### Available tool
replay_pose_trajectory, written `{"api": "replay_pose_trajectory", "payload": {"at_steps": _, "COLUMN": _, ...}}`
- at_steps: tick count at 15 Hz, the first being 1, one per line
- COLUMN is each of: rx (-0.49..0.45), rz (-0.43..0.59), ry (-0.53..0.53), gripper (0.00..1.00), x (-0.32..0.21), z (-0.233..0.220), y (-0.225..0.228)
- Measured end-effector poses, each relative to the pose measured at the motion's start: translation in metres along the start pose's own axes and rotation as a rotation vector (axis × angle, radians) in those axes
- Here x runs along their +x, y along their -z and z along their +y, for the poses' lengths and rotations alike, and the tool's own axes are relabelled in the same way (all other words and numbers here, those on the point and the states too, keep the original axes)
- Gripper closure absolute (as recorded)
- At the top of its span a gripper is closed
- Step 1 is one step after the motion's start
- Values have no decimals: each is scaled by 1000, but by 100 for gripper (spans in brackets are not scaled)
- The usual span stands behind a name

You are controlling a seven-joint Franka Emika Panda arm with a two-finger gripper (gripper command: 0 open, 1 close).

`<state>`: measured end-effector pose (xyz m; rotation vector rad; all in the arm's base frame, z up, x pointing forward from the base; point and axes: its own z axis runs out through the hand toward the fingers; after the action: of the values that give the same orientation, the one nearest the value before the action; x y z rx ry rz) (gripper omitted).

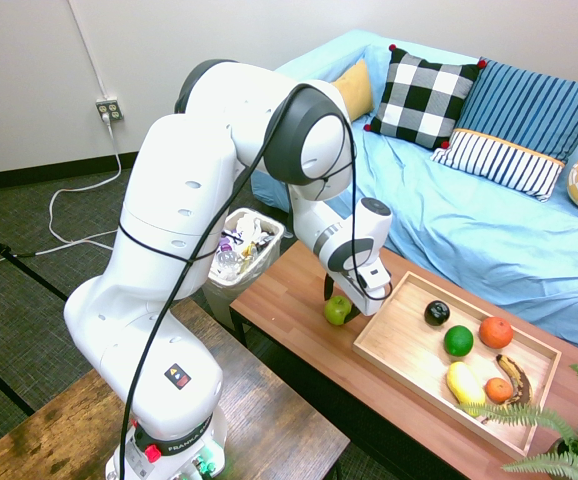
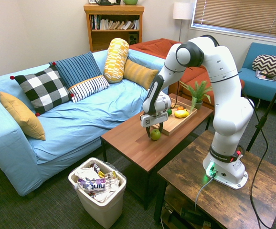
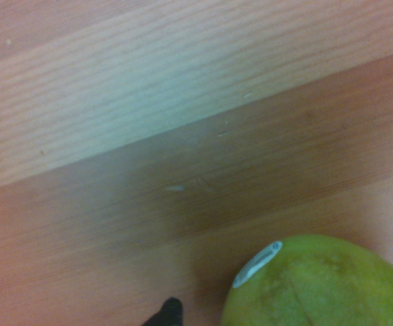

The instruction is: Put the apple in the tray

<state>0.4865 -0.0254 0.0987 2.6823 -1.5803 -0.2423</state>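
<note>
The green apple (image 2: 155,135) sits on the tabletop (image 2: 132,143), just beside the tray (image 1: 377,318). Probably firm, smooth, easily bruised: grip gently across its widest part. The tool (image 2: 154,130) stands open around it.

One waste bin (image 2: 99,193), one tray (image 1: 394,345), six sofa pillows (image 1: 424,97), one apple (image 1: 338,310).
</note>
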Motion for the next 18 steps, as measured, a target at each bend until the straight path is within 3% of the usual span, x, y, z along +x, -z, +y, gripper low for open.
{"api": "replay_pose_trajectory", "payload": {"at_steps": 5, "rx": 12, "rz": -6, "ry": -1, "gripper": 100, "x": 4, "z": 1, "y": 2}}
{"api": "replay_pose_trajectory", "payload": {"at_steps": 9, "rx": 104, "rz": 12, "ry": -6, "gripper": 100, "x": 31, "z": 7, "y": 68}}
{"api": "replay_pose_trajectory", "payload": {"at_steps": 13, "rx": 180, "rz": 32, "ry": -58, "gripper": 100, "x": 81, "z": 47, "y": 130}}
{"api": "replay_pose_trajectory", "payload": {"at_steps": 18, "rx": 208, "rz": 57, "ry": -158, "gripper": 100, "x": 150, "z": 110, "y": 136}}
